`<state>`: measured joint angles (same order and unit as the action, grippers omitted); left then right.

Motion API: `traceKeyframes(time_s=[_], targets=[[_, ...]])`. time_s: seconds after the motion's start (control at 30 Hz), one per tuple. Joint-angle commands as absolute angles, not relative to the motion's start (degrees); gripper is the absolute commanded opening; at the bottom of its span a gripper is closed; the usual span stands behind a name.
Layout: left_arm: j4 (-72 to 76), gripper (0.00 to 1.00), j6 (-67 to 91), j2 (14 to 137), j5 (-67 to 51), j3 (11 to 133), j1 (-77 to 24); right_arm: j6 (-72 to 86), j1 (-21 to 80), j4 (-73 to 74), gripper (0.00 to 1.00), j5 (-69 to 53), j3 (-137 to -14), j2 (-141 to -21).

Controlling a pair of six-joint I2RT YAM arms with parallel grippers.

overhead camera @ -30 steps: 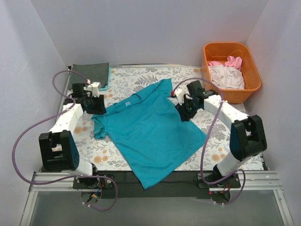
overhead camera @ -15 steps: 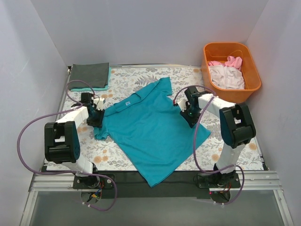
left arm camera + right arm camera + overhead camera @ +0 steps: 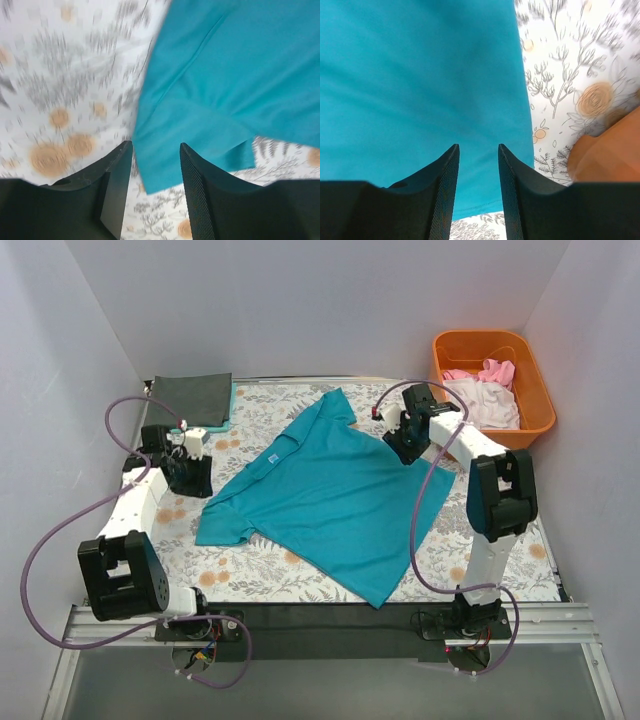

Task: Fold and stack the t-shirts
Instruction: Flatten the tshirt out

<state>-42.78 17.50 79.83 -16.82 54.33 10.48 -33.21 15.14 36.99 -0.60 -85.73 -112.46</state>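
teal t-shirt (image 3: pixel 330 495) spread flat, floral cover (image 3: pixel 270 575) showing around

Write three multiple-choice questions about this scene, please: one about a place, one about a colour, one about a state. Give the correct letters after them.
1. Where is the orange tub?
A) far right
B) near left
C) centre

2. What colour is the t-shirt spread on the table?
A) pink
B) white
C) teal

3. In what state is the dark grey shirt?
A) crumpled in the tub
B) folded flat
C) hanging in the air

Answers:
1 A: it stands by the table's far right corner.
2 C: the wide cloth in the middle is teal.
3 B: it lies as a neat rectangle at the far left corner.
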Motion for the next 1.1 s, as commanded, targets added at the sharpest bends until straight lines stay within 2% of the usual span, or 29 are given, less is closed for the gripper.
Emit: traceKeyframes(time_s=[0.0, 0.17, 0.27, 0.33, 0.53, 0.7, 0.9, 0.97, 1.07], targets=[[-39.8, 0.41, 18.4, 79.9, -24.0, 60.3, 5.8, -32.1, 18.4, 39.3, 0.38, -7.4, -85.9, -103.5], [-31.7, 0.43, 23.4, 90.6, -19.4, 63.5, -3.2, -28.3, 19.1, 41.3, 0.33, -8.1, -79.6, -104.9], [-28.1, 0.44, 25.2, 94.8, -13.8, 62.8, -4.7, -27.5, 18.9, 41.1, 0.32, -6.2, -76.5, -107.0], [-27.2, 0.4, 25.3, 96.1, -9.7, 60.7, -4.7, -27.9, 18.7, 40.2, 0.31, -4.9, -75.7, -110.1], [-28.8, 0.33, 25.6, 90.5, -7.4, 47.5, -4.7, -30.9, 17.7, 36.7, 0.29, 1.4, -81.3, -119.4], [-34.1, 0.29, 27.4, 80.8, -9.1, 41.9, -6.0, -32.0, 17.8, 35.2, 0.3, 3.5, -95.1, -125.5], [-39.5, 0.43, 24.8, 76.6, -16.5, 50.7, -6.1, -31.8, 17.8, 35.6, 0.36, 3.3, -101.1, -124.2], [-39.0, 0.48, 24.7, 77.0, -17.6, 53.8, -6.5, -31.6, 17.8, 36.1, 0.38, 1.5, -99.1, -121.0], [-37.7, 0.5, 25.0, 80.3, -15.0, 57.8, -9.2, -30.4, 17.8, 38.9, 0.39, -1.3, -93.6, -114.0]])
